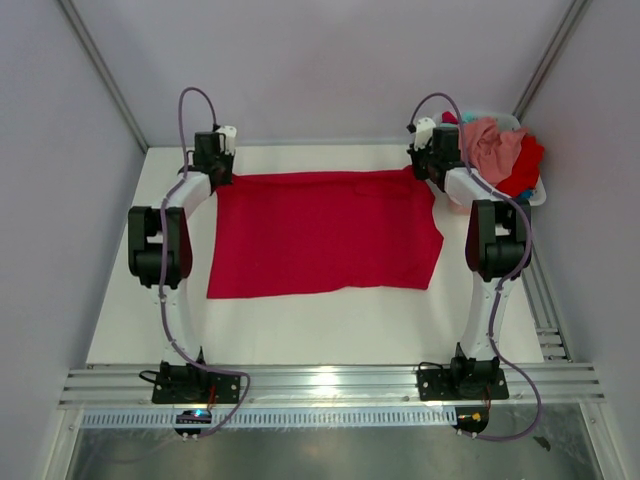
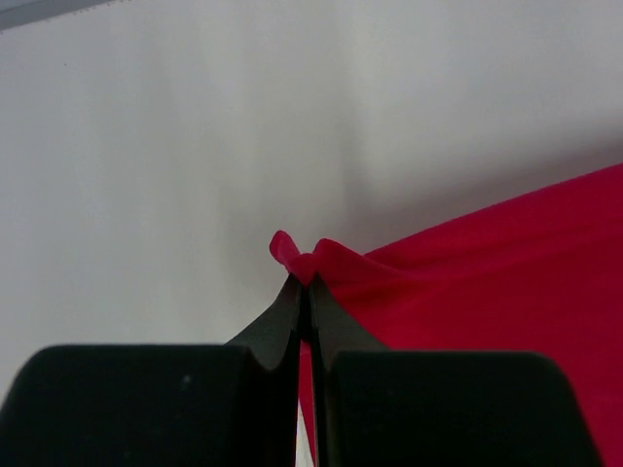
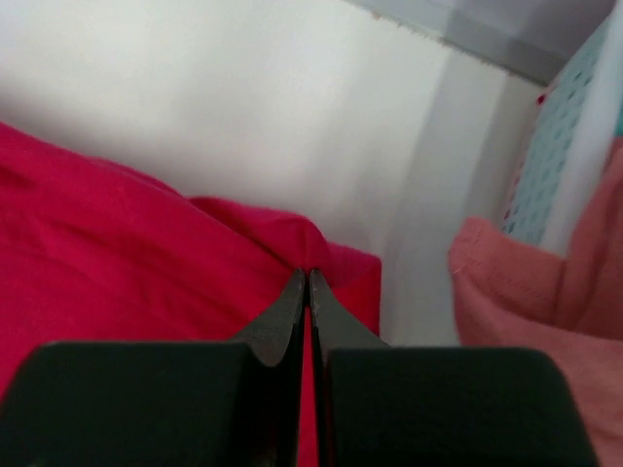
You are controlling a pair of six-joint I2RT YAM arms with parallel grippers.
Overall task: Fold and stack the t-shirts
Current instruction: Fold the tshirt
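Pinching red t-shirt point(image 1: 325, 235) at eleven o'clock with left jaws, at one with right. Spread across white surface point(image 1: 320, 325), pale walls point(image 1: 330, 60) around, basket point(image 1: 537, 193) at two.

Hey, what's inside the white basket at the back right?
A salmon pink shirt drapes over the basket rim, a red shirt beside it, a teal scrap behind. Whatever lies beneath them is covered.

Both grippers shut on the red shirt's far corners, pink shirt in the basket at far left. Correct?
Not quite. The basket sits at the far right, beside the right arm, as the top external view shows. The rest holds: the left gripper and right gripper are shut on the red shirt's far corners, and the pink shirt is in the basket.
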